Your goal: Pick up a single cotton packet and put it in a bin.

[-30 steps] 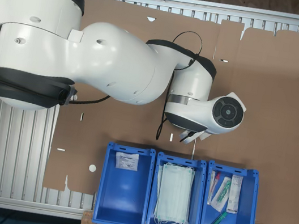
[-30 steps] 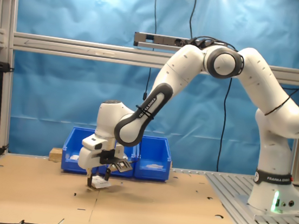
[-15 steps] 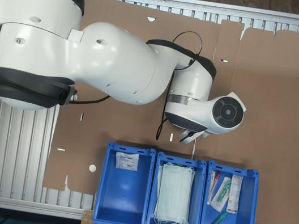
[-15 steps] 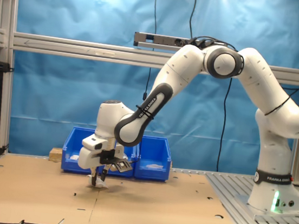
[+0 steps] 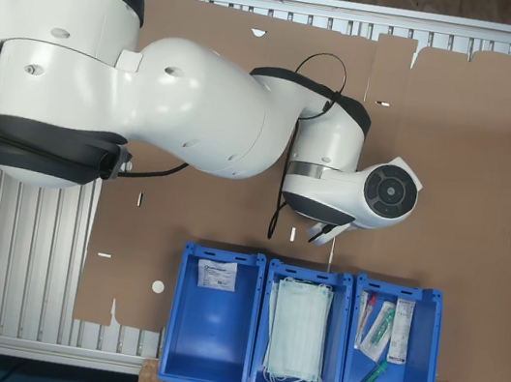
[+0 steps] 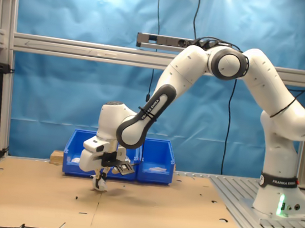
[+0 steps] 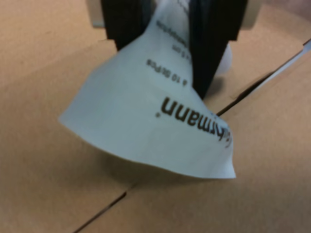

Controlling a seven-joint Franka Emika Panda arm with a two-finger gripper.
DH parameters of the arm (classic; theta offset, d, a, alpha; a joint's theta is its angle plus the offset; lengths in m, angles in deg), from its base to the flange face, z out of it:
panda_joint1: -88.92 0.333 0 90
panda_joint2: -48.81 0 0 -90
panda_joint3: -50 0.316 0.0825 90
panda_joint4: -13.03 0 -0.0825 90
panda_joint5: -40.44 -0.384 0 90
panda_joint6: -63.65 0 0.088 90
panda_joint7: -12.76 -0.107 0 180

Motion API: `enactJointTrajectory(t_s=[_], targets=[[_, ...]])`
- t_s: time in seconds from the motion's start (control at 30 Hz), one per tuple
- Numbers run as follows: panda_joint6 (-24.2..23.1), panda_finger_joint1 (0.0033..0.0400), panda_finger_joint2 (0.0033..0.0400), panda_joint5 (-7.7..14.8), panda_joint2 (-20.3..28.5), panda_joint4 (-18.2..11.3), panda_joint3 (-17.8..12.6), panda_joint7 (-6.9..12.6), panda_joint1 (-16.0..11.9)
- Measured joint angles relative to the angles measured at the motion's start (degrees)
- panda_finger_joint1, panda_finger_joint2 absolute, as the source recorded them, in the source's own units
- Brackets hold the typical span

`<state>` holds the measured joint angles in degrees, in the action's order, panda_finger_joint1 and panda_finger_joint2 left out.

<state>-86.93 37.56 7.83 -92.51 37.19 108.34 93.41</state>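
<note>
A white cotton packet [image 7: 146,126] with dark print hangs pinched between my gripper's [image 7: 165,68] black fingers [image 7: 209,48]; its free corner droops just above the brown cardboard. In the second exterior view the gripper [image 6: 99,182] is low over the cardboard in front of the blue bins, shut on the packet [image 6: 101,185]. In the first exterior view the gripper [image 5: 325,234] sits under the white wrist, just short of the row of bins. The bin [image 5: 208,340] at the first exterior view's left holds another white packet [image 5: 216,274].
The middle bin [image 5: 262,329] holds pale green masks [image 5: 298,334]. A third bin [image 5: 428,357] holds syringes and strip packets. The bins [image 6: 158,160] stand against the blue backdrop. Flat cardboard [image 5: 453,185] covers the table, with ribbed metal rails around it.
The gripper's fingers have shut on the packet that lay on the cardboard. The arm has otherwise barely moved.
</note>
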Motion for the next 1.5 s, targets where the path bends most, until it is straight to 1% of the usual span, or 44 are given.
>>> enactJointTrajectory(t_s=[0.57, 0.73, 0.87, 1.03, 1.17, 1.2, 1.33, 1.5], targets=[[0.0, 0.0053, 0.0053, 0.0, 0.3, -0.1, 0.0, 0.0, 0.0], [0.7, 0.0055, 0.0055, 0.0, 1.9, -0.9, 0.0, 0.0, 0.0], [2.1, 0.0055, 0.0055, 0.0, 4.3, -2.2, 0.1, 0.0, 0.0], [4.0, 0.0055, 0.0055, 0.1, 8.2, -4.0, 0.1, 0.0, 0.0], [5.3, 0.0056, 0.0056, 0.6, 12.0, -6.2, 0.1, 0.0, 0.0], [5.8, 0.0056, 0.0056, 0.9, 14.1, -7.6, 0.1, 0.0, 0.0], [6.7, 0.0056, 0.0056, 1.9, 18.6, -10.8, 0.1, 0.0, 0.0], [7.6, 0.0056, 0.0056, 4.7, 24.5, -15.2, 0.0, 0.0, 0.0]])
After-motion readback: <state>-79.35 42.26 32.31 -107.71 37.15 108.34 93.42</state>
